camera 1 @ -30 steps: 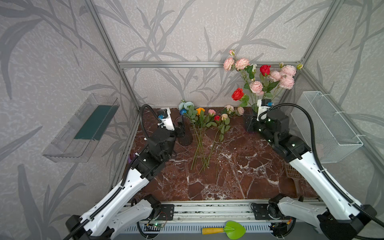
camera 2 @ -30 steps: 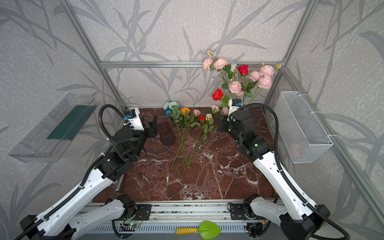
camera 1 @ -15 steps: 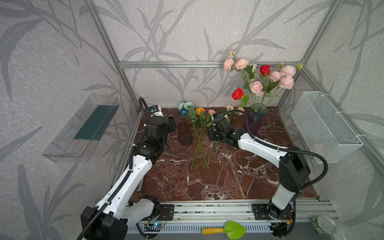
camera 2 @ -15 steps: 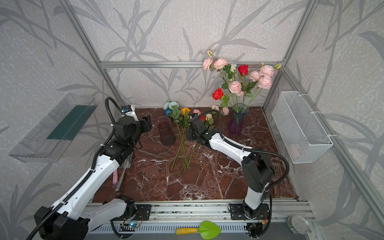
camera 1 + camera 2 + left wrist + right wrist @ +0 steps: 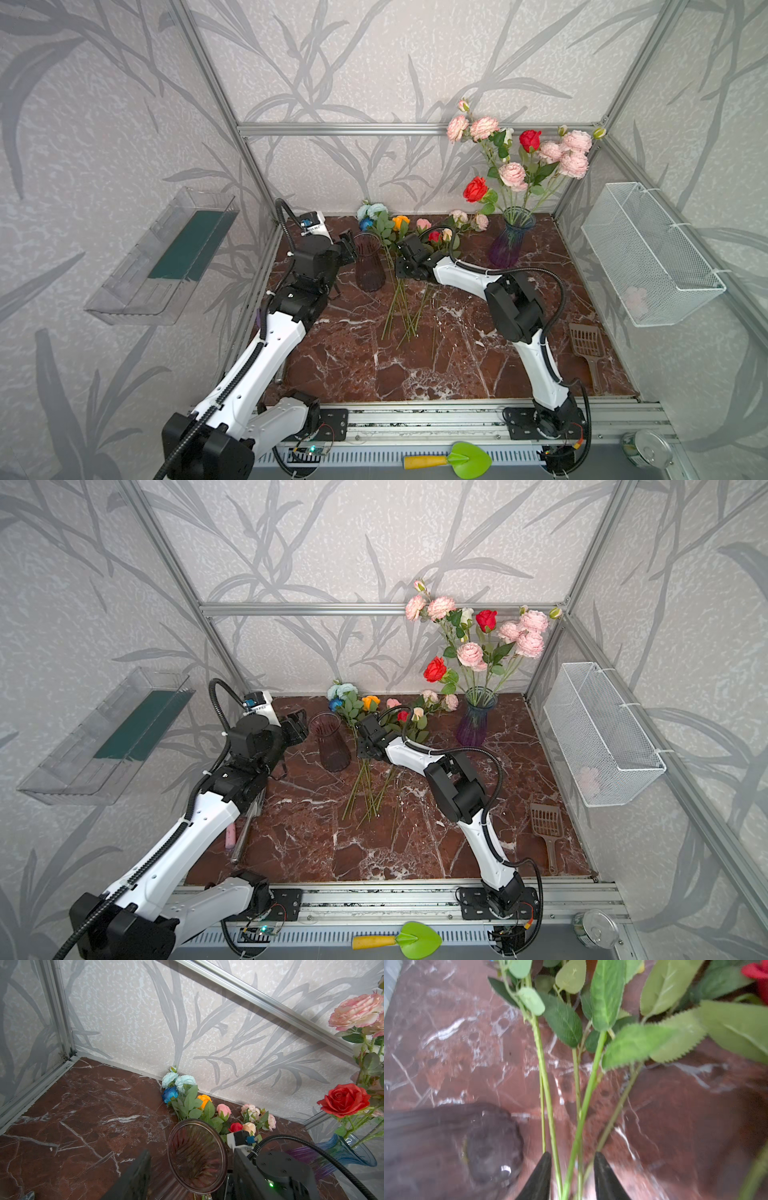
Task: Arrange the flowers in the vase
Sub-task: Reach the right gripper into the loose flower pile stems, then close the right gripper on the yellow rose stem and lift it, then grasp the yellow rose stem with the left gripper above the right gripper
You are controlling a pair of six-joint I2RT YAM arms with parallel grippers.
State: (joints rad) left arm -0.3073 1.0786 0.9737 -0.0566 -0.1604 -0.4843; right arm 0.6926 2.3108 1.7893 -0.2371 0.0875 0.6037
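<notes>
Your right gripper (image 5: 572, 1155) stands open astride several stems of the flowers (image 5: 386, 230) lying toward twelve o'clock; single out one stem before closing; your left gripper (image 5: 348, 249) hangs open beside the empty vase (image 5: 369, 270) at eleven.

Vases: two, dark vase (image 5: 369, 266) and blue-purple vase (image 5: 505, 249). Red roses (image 5: 475, 189): three. Orange rose (image 5: 401, 221): one. Blue rose (image 5: 365, 224): one. Wire basket (image 5: 648, 257): one. Scoop (image 5: 586, 345): one. Trowel (image 5: 465, 460): one.
</notes>
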